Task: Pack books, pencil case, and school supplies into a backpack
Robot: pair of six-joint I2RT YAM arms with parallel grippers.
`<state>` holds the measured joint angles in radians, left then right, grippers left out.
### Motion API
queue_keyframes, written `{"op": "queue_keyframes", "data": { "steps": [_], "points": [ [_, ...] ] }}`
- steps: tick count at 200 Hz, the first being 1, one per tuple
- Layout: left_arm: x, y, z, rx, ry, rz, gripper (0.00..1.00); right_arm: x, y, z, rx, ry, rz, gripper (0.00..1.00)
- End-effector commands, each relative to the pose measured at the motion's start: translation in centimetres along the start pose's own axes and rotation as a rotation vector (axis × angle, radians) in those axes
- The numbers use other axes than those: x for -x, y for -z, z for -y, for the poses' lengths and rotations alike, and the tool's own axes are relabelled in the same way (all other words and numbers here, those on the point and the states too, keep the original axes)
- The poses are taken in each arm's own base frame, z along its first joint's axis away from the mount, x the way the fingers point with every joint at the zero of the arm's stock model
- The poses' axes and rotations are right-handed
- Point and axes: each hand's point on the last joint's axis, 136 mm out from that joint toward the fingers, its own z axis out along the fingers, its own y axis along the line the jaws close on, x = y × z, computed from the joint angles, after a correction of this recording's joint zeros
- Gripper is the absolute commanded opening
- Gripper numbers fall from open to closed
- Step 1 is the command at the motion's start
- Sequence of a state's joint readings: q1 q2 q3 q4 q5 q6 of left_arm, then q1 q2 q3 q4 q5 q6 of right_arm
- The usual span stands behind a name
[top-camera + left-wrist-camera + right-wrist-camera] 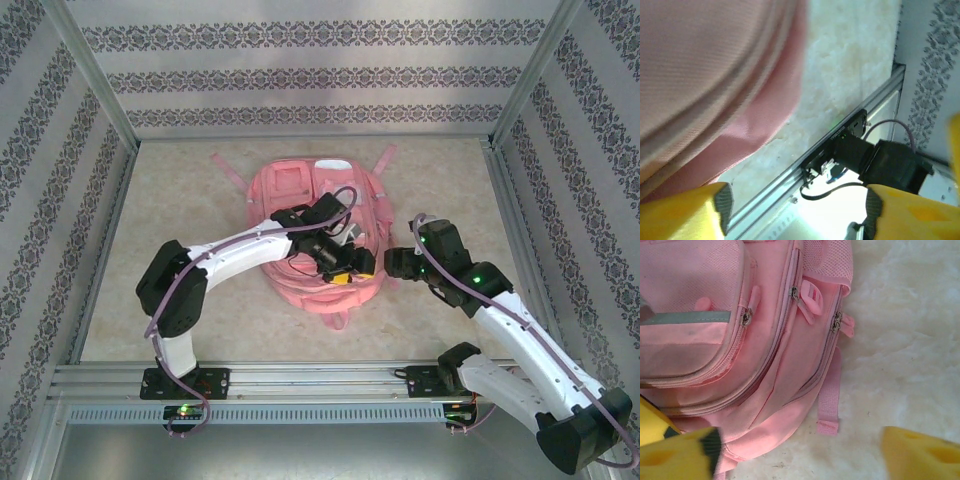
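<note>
Backpack [285,192] flat on table [170,210]

white links [240,243], blk joints [170,290], lilac cables [152,325], green leds [478,267]; left hand [796,210] fingers [685,212] yellow.

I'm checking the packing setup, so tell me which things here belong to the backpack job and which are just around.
Belongs to the job:
pink backpack, lying on the table
left gripper, open at the bag's near edge
right gripper, open beside the bag

Just surroundings:
metal rail along the near edge
patterned walls
</note>
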<state>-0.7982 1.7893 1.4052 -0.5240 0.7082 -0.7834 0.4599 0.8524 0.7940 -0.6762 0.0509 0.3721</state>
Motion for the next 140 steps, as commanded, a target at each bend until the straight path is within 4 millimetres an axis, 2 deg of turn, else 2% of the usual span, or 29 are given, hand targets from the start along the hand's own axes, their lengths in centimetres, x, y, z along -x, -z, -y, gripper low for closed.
{"op": "queue_keyframes", "data": {
  "steps": [1,5,16,35,51,65,79,95,110,122,131,140],
  "points": [
    [-0.1,4.2,3.6,-0.096,-0.228,0.116,0.96,0.5,1.3,-0.3,0.025,0.012,0.022,0.98],
    [-0.1,4.6,3.7,-0.106,-0.235,0.129,1.0,0.4,1.3,-0.3,0.029,0.013,0.022,0.98],
    [-0.1,6.1,3.4,-0.112,-0.225,0.167,1.0,0.4,1.5,-0.8,0.063,0.021,0.027,0.98],
    [0.3,8.5,1.6,-0.094,-0.168,0.234,1.0,0.8,2.0,-1.9,0.129,0.037,0.041,0.98],
    [0.5,10.5,0.1,-0.05,-0.176,0.302,1.0,1.2,2.3,-2.0,0.134,0.058,0.06,0.98],
    [1.0,12.8,-1.2,0.037,-0.194,0.388,1.0,1.8,2.6,-1.9,0.13,0.085,0.105,0.98],
    [2.1,16.4,-3.4,0.204,-0.227,0.553,1.0,2.7,2.7,-1.2,0.096,0.101,0.178,0.98],
    [2.9,21.8,-7.4,0.468,-0.24,0.814,1.0,4.2,2.7,0.0,0.036,0.075,0.278,0.98],
    [2.9,25.3,-11.3,0.622,-0.248,0.939,1.0,5.2,1.9,1.2,-0.023,0.062,0.333,0.98],
    [2.5,27.4,-16.4,0.78,-0.166,0.99,1.0,5.7,0.8,2.6,-0.098,0.06,0.368,0.98],
    [1.8,28.2,-20.0,0.854,-0.086,0.997,1.0,6.0,-0.1,3.9,-0.16,0.049,0.4,0.98],
    [1.2,27.9,-23.3,0.903,-0.049,0.968,1.0,6.3,-0.9,5.1,-0.21,0.054,0.44,0.98]
  ]
}}
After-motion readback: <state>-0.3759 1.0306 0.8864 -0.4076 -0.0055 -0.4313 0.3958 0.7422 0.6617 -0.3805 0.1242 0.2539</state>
